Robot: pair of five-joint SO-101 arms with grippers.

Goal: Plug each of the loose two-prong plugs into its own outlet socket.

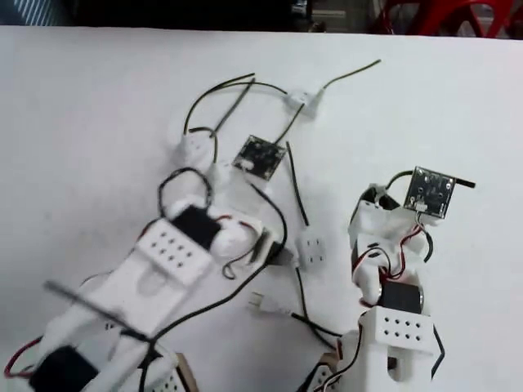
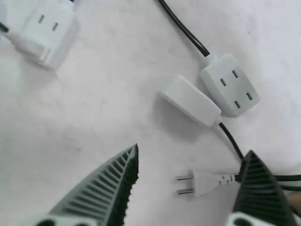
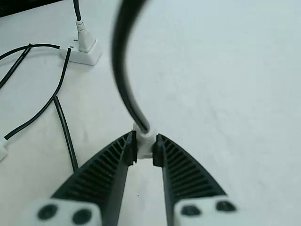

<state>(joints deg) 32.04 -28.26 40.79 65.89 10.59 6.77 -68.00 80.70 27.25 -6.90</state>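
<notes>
White tabletop (image 1: 98, 98): left gripper (image 2: 192, 151) splayed over loose plug (image 2: 203, 181), right gripper (image 3: 145, 137) clamps second plug (image 3: 145, 149); we square prongs before pushing.

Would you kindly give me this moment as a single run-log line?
left hand: open above loose two-prong plug | right hand: shut on white plug | outlet socket: slots free

Outlet block (image 2: 229, 84): slotted face is uncovered. White adapter (image 2: 190, 100) lies touching one side. Black cord (image 2: 183, 28) leads off one end. Bare table (image 2: 103, 94) opens beyond the adapter, toward second socket (image 2: 47, 28). Loose plug (image 2: 200, 182) lies near.
</notes>
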